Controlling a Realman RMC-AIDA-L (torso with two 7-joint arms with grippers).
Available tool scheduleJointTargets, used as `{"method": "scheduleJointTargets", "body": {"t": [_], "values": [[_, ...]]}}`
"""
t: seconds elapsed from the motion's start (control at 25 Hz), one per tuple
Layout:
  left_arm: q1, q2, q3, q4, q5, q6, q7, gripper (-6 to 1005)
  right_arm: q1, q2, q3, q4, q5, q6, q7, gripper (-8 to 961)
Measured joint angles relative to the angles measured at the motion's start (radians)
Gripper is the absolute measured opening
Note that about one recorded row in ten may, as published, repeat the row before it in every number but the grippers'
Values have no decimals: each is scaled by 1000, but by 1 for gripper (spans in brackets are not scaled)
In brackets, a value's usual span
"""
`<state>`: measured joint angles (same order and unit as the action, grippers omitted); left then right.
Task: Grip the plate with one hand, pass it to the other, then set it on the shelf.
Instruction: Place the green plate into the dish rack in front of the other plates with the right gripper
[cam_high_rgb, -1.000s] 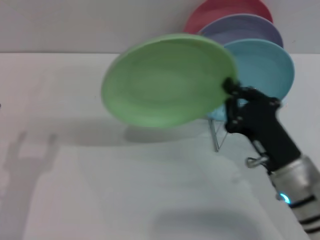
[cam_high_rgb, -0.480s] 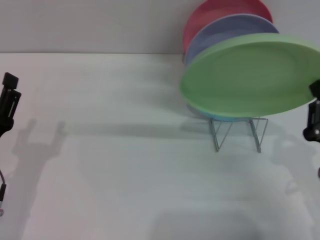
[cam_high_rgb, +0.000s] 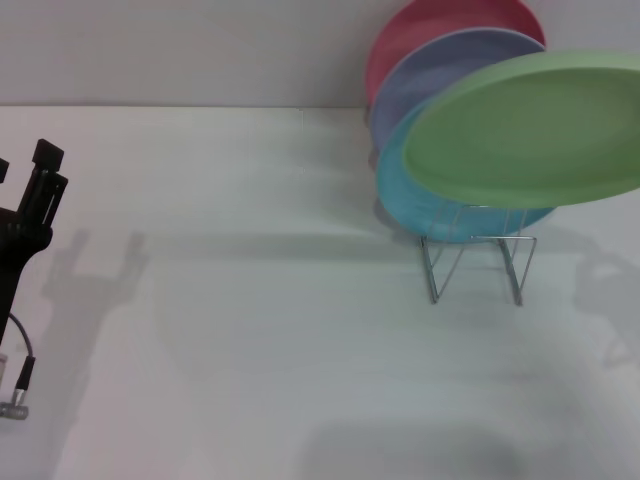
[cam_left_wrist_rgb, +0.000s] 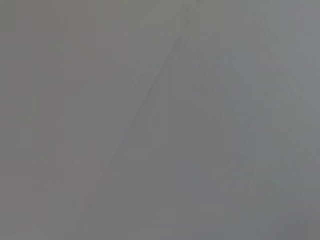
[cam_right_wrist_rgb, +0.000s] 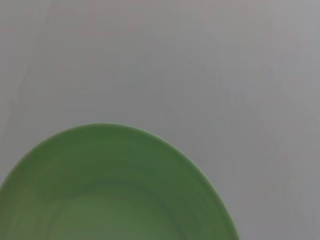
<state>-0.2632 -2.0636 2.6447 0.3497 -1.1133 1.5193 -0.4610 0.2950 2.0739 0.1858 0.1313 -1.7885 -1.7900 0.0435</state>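
- Plate (cam_high_rgb: 530, 130): light green, held up in the air at far right, tilted near-flat, its right edge running off the head view. It hangs above and in front of the shelf (cam_high_rgb: 475, 262), not seated in it.
- Right wrist view: plate's rim (cam_right_wrist_rgb: 112, 185) fills the lower part, with plain grey surface beyond.
- Right hand: not in the head view, and no fingers in its wrist view; cannot tell its state from the pictures.
- Shelf: thin silver wire rack standing on the white worktop (cam_high_rgb: 260, 330), far right, legs visible below the plates.
- Three plates stand upright in the shelf behind the green one: turquoise plate (cam_high_rgb: 400, 185) nearest, lavender plate (cam_high_rgb: 440, 65) next, red plate (cam_high_rgb: 430, 25) farthest, against the wall.
- Left hand (cam_high_rgb: 30, 190): at the left edge, well apart from the plate, black fingers pointing up, parted and empty; a cable hangs below it.
- Left wrist view: blank grey surface only.
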Motion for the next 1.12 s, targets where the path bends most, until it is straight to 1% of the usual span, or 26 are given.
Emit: {"method": "scheduleJointTargets", "body": {"t": [0.12, 0.4, 0.84, 1.12], "values": [[-10, 1, -3, 16, -2, -25, 1, 807, 5, 0, 1, -48, 0, -4, 4, 17], [-22, 1, -4, 27, -7, -42, 8, 807, 5, 0, -9, -93, -8, 1, 11, 17], [-21, 1, -5, 36, -2, -48, 11, 808, -15, 0, -14, -133, -31, 12, 61, 17], [-18, 2, -5, 42, 12, -48, 12, 808, -10, 0, -14, -161, -37, 37, 70, 18]]}}
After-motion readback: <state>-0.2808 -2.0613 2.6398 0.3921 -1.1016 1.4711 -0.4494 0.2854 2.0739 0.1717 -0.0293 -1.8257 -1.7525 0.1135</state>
